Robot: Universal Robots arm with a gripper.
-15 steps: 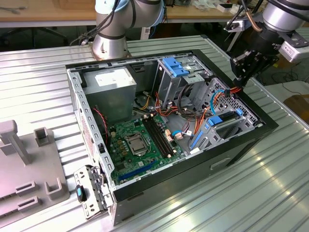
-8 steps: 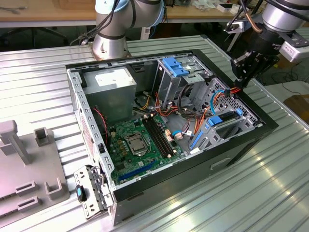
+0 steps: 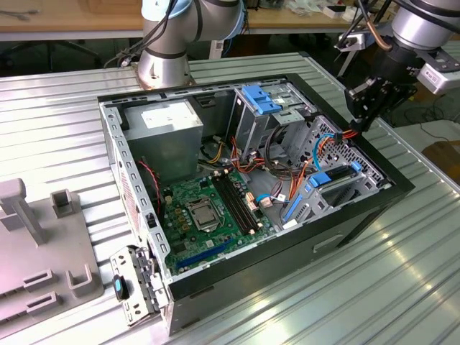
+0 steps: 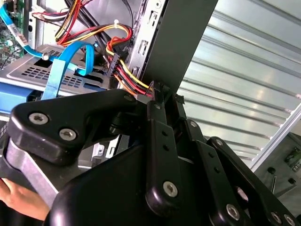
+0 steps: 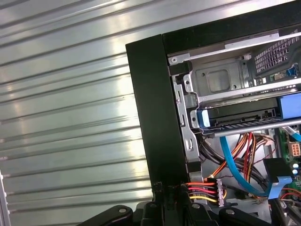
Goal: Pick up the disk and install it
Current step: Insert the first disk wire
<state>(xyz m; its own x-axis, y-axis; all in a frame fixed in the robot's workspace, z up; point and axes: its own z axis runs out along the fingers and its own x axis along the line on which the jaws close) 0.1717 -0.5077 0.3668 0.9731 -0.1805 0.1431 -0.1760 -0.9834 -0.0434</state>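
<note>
In the lower drive bay at the case corner, the disk [image 5: 240, 115] is sitting flat, w/ its blue rails seated in the metal cage [image 5: 221, 80]. It reads as slotted in, so the pick-and-slide part looks done. In the exterior view the disk [image 3: 339, 181] is lying at the end of the case toward that view's right, w/ the motherboard [image 3: 208, 208] well apart from it.

Just beside the disk, the power cable [image 5: 202, 188] (red/orange/yellow wires, black plug on the end) is running along the case wall. Can't tell whether the plug is mated to anything. A blue data cable [image 5: 235, 165] is looping past it.

The gripper [image 5: 169, 188] is hovering right over that corner of the case wall. Its jaws are pinching nearly together on the wire bundle, a bit back from the plug, prob. so the plug end is free to steer and the wires are clear of the bay. The tips are partly hidden by the wall, so that grip is a judgement.

The case [image 3: 345, 230] is lying open on its side on the ribbed metal table [image 3: 57, 108], which is giving the arm top-down access. Judgement: work is sitting at the cabling stage, and the disk isn't in the jaws.
</note>
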